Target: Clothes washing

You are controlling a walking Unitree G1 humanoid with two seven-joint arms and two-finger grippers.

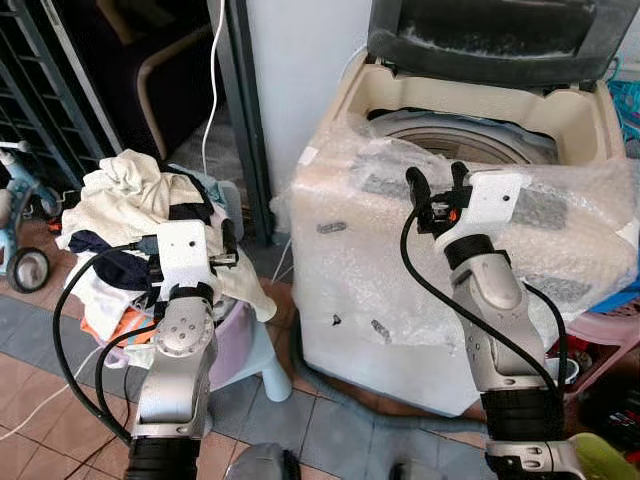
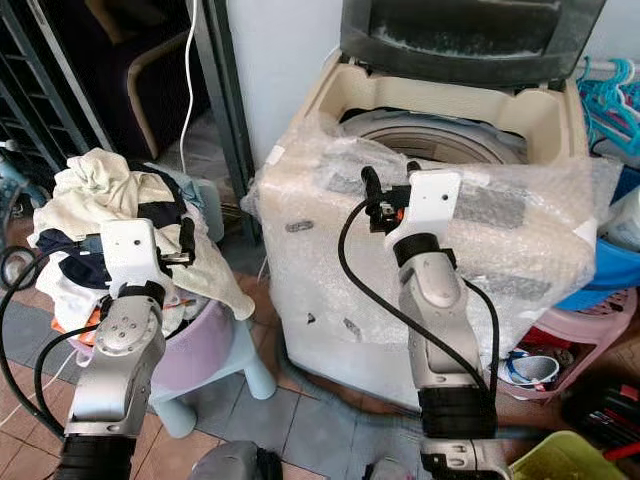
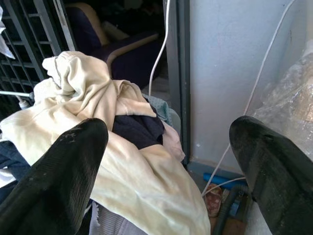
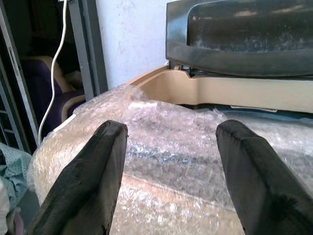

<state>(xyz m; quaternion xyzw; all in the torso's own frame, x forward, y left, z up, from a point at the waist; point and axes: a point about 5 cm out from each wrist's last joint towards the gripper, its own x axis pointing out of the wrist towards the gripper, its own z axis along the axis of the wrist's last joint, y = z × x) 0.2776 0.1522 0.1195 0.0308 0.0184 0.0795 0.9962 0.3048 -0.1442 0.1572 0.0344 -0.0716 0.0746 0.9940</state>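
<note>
Left tool gapes wide above soft, light clothes; pinch a cream fold. Right tool wide too.

Clothes pile sitting heaped at left in lavender basket, cream garment draping over its rim. Washing machine standing right, bubble-wrapped, lid propped open.

no readable text, labels, brands, numbers or signs
</note>
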